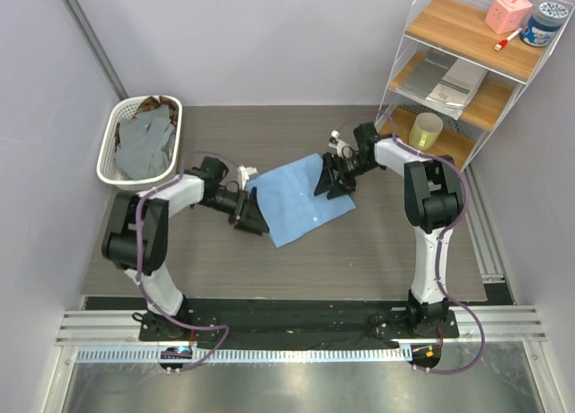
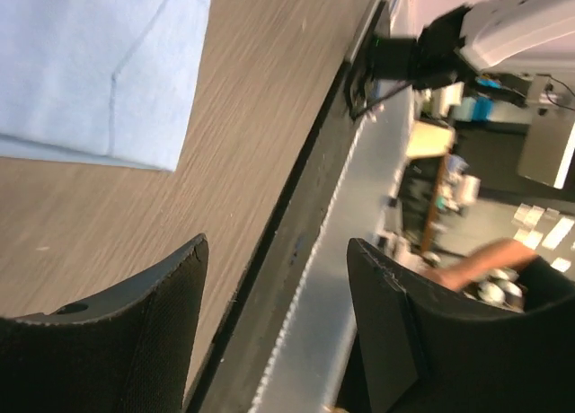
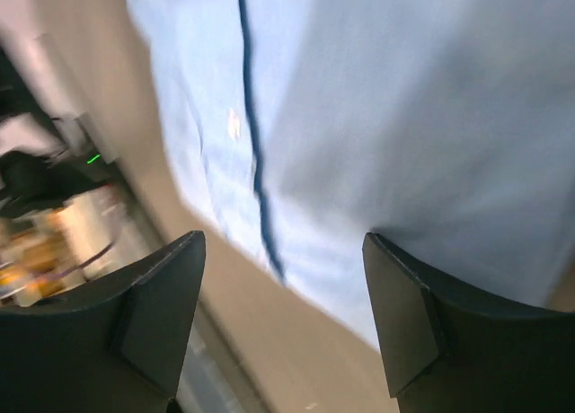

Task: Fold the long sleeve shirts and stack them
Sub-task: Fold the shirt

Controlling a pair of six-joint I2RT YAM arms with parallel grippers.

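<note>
While light blue shirt (image 1: 301,197) lies folded flat mid-worktop (image 1: 386,242), tools flank it. Left tool (image 1: 250,217) at shirt's near-left edge, fingers spread, nothing between them; wrist view shows bare worktop under gap, shirt corner just beyond. Right tool (image 1: 331,181) over shirt's far-right part, fingers spread, cloth below gap, not pinched. Grey shirts (image 1: 144,144) heaped in white basket (image 1: 108,157), far left, well apart from blue one.
</note>
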